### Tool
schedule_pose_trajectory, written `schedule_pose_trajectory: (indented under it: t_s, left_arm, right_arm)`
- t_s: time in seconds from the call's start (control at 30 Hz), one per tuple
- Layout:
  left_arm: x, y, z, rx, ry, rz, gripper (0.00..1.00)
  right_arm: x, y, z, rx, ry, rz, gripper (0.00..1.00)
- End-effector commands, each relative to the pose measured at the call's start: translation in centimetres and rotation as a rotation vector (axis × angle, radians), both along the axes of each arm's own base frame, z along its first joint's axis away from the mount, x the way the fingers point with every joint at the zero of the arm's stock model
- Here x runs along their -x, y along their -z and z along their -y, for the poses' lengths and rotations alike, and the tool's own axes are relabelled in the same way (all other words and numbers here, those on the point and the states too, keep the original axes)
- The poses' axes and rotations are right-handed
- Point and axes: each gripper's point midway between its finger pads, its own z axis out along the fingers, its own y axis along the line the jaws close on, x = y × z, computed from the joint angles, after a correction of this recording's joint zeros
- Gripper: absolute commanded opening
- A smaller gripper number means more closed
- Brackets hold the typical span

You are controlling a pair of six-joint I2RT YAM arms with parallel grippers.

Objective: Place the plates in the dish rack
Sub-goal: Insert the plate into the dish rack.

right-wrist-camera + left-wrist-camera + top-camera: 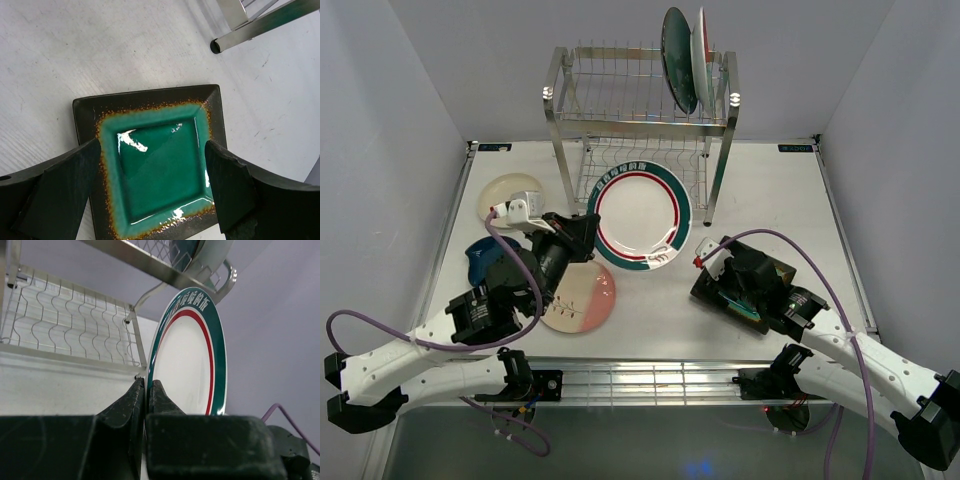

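1. White plate with green-red rim (pixel 640 215) is tilted up on edge, just in front of the dish rack (pixel 640 110) lower tier.
2. Left gripper (pixel 146 390) pinches its left rim.
3. Dark teal plate (pixel 678 60) stands upright in the top tier, right end, with a second plate beside it.
4. Right gripper (pixel 152 180) is spread wide over the square green plate (pixel 160 160), which lies flat on the table.
5. Cream plate (pixel 510 190), dark blue plate (pixel 485 255) and pink-and-cream plate (pixel 582 300) lie at the left.
6. White table (pixel 770 200) looks lightly scuffed; plain grey walls (pixel 400 100) close it in.

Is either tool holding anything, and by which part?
The left tool pinches the white round plate with green-and-red rim by its rim. The right tool, open over the square green plate, holds nothing.
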Motion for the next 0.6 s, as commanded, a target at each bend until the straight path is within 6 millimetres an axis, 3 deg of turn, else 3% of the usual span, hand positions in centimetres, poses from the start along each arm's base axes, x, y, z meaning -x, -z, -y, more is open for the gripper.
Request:
schedule_pose_trajectory:
  t_s: [0.0,0.23,0.57]
  left_arm:
    - [-0.2,-5.9,-2.1,0.115,-0.072,0.101,0.00]
    - [-0.9,-10.4,-4.2,0.157,-0.190,0.175,0.00]
    - [-1.8,-15.4,-4.5,0.149,-0.281,0.275,0.00]
  right_arm:
    - [-0.3,-0.8,-0.4,-0.031,0.005,0.032,0.90]
    - [-0.4,-0.8,-0.3,-0.031,0.010,0.033,0.90]
    - [-0.3,-0.6,-0.3,-0.025,0.008,0.027,0.90]
